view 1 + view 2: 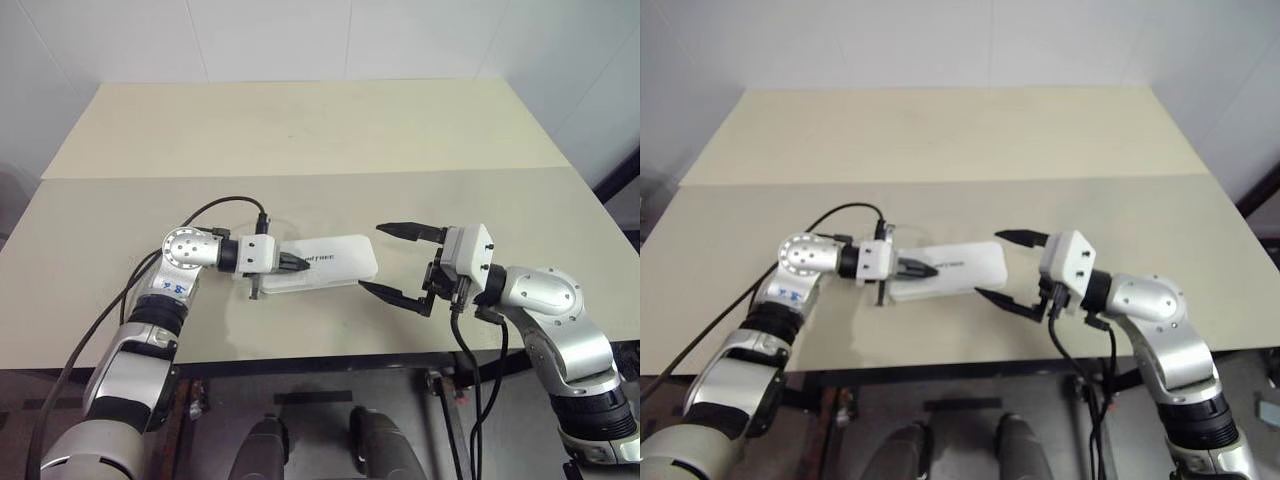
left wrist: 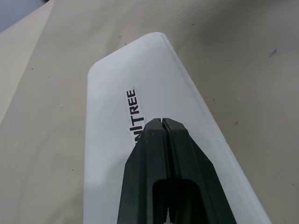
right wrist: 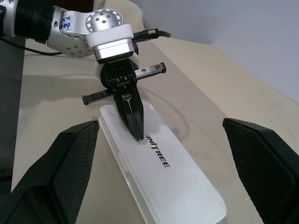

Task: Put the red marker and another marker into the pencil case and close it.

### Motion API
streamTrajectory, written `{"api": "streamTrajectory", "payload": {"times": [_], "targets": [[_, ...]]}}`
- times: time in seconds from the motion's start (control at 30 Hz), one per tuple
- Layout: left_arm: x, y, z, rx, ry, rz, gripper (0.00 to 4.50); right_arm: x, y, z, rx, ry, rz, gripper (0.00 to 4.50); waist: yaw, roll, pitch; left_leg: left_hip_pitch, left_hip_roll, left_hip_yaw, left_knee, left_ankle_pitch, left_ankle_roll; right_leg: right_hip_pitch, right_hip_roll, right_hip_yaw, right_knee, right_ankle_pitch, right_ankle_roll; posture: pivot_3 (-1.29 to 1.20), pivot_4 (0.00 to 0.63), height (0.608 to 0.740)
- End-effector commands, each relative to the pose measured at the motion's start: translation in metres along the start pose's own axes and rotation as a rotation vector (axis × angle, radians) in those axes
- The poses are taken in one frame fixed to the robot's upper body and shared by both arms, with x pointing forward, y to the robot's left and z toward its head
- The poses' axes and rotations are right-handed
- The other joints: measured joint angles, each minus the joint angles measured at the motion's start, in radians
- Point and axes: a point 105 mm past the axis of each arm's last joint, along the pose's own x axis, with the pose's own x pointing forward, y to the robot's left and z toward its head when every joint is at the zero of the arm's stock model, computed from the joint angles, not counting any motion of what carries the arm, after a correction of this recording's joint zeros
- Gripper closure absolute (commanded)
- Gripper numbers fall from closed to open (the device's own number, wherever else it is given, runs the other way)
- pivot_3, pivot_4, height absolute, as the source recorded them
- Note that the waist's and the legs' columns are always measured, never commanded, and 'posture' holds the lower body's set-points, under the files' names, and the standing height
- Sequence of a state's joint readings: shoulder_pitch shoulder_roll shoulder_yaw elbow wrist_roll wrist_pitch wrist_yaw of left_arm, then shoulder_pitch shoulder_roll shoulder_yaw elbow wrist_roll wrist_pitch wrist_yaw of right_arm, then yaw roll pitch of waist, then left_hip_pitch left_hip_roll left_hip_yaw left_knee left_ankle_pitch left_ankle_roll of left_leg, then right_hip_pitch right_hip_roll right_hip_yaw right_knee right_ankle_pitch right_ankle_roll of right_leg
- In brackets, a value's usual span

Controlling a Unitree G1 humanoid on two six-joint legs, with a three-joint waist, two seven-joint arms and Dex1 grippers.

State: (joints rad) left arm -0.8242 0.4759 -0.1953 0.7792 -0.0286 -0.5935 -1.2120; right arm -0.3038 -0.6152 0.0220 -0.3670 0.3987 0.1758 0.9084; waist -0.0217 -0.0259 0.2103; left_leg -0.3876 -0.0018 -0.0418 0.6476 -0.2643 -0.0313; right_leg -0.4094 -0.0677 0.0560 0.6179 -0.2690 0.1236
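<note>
A two-armed robot leans over a pale counter where the white pencil case lies flat near the front edge with its lid down, the dark lettering on top facing up. The left gripper, its two black fingers pinched together with nothing between them, points along the case and bears its tip on the lid beside the start of the lettering, at the end of the case nearest that arm. The right gripper hangs just off the opposite end of the case, fingers spread wide and empty, one finger beyond the far corner and the other on the near side, neither touching the plastic. Neither the red marker nor the green one can be seen on the counter; with the lid down, they are judged to be already inside, though the case's contents are hidden. The step in hand looks to be the closing itself, the shut left fingers used as a pusher to seat the lid. Whether the latch has caught cannot be told from these views. The next move would call for firm downward pressure along the lid's front edge, with the open right gripper placed to steady the far end so the light case does not skid or tip under the push.
</note>
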Motion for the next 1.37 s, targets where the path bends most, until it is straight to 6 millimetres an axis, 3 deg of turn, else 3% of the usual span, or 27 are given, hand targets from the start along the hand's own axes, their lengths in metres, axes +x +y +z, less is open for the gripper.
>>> {"api": "streamTrajectory", "payload": {"times": [0.03, 0.2, 0.37, 0.4, 0.5, 0.67, 0.77, 0.87, 1.1, 1.23, 1.37], "targets": [[0.004, 0.000, 0.003, -0.091, -0.038, -0.003, 4.47, -0.002, -0.002, 0.014, -0.039, -0.042, -0.038, 0.00, 0.000, 0.000, 0.000, 0.000, 0.000, 0.000, 0.000, 0.000, 0.000, 0.000, 0.000, 0.000, 0.000, 0.000, 0.000, 0.00, 0.150, 0.740], [-0.024, 0.019, 0.028, -0.221, -0.244, 0.102, 4.47, -0.007, -0.004, 0.007, -0.018, -0.024, -0.040, 0.00, -0.005, 0.000, 0.000, -0.002, 0.000, -0.001, -0.001, 0.000, 0.000, -0.001, 0.000, 0.000, -0.001, 0.000, 0.000, 0.00, 0.150, 0.740], [-0.052, 0.021, 0.042, -0.276, -0.309, 0.140, 4.47, -0.016, -0.010, -0.001, -0.002, 0.002, -0.041, 0.00, -0.007, 0.000, 0.000, -0.002, 0.001, -0.001, -0.002, 0.000, 0.000, -0.003, 0.001, 0.000, 0.000, -0.001, 0.000, 0.00, 0.150, 0.740], [-0.060, 0.019, 0.043, -0.284, -0.303, 0.151, 4.29, -0.018, -0.012, -0.003, 0.000, 0.009, -0.042, 0.00, -0.007, 0.000, 0.000, -0.002, 0.001, -0.001, -0.002, -0.001, 0.000, -0.003, 0.002, 0.000, 0.000, -0.001, 0.000, 0.00, 0.150, 0.740], [-0.072, 0.012, 0.045, -0.309, -0.283, 0.155, 3.58, -0.022, -0.016, -0.007, -0.001, 0.023, -0.043, 0.00, -0.006, 0.000, 0.000, -0.002, 0.002, 0.000, -0.002, -0.001, 0.000, -0.003, 0.001, 0.001, 0.000, -0.001, -0.001, 0.00, 0.150, 0.740], [-0.094, -0.003, 0.046, -0.354, -0.253, 0.184, 1.87, -0.030, -0.021, -0.013, -0.001, 0.035, -0.047, 0.00, -0.005, 0.000, 0.000, -0.002, 0.002, -0.001, -0.002, -0.001, 0.000, -0.003, 0.001, 0.000, 0.000, -0.001, -0.001, 0.00, 0.150, 0.740], [-0.097, -0.006, 0.048, -0.362, -0.247, 0.199, 0.85, -0.033, -0.022, -0.014, 0.000, 0.034, -0.048, 0.00, -0.005, 0.000, 0.000, -0.002, 0.002, 0.000, -0.002, -0.001, 0.000, -0.003, 0.000, 0.000, -0.001, -0.001, -0.001, 0.00, 0.150, 0.740], [-0.109, -0.017, 0.042, -0.382, -0.209, 0.262, 0.02, -0.032, -0.028, -0.018, 0.002, 0.035, -0.052, 0.00, -0.005, 0.000, 0.000, -0.002, 0.002, 0.000, -0.002, -0.001, 0.000, -0.003, 0.000, 0.000, -0.001, -0.002, -0.002, 0.00, 0.150, 0.740], [-0.116, -0.021, 0.040, -0.378, -0.207, 0.330, 0.02, -0.039, -0.031, -0.021, -0.003, 0.051, -0.020, 0.00, -0.003, 0.000, 0.000, -0.001, 0.002, 0.000, -0.003, -0.001, 0.000, -0.003, -0.001, -0.001, -0.001, -0.002, -0.003, 0.00, 0.150, 0.740], [-0.124, -0.025, 0.030, -0.367, -0.150, 0.332, 0.02, -0.060, -0.030, -0.023, -0.012, 0.127, 0.044, 0.00, -0.003, 0.002, 0.001, -0.002, 0.000, 0.000, -0.003, -0.001, 0.000, -0.003, -0.004, -0.001, -0.002, -0.002, -0.003, 0.00, 0.150, 0.740], [-0.122, -0.023, 0.030, -0.347, -0.139, 0.331, 0.02, -0.059, -0.038, -0.019, -0.030, 0.127, 0.030, 0.00, -0.005, 0.002, 0.001, -0.001, 0.000, 0.000, -0.004, -0.001, 0.000, -0.002, -0.004, -0.001, -0.004, -0.002, -0.003, 0.00, 0.150, 0.740]]}}
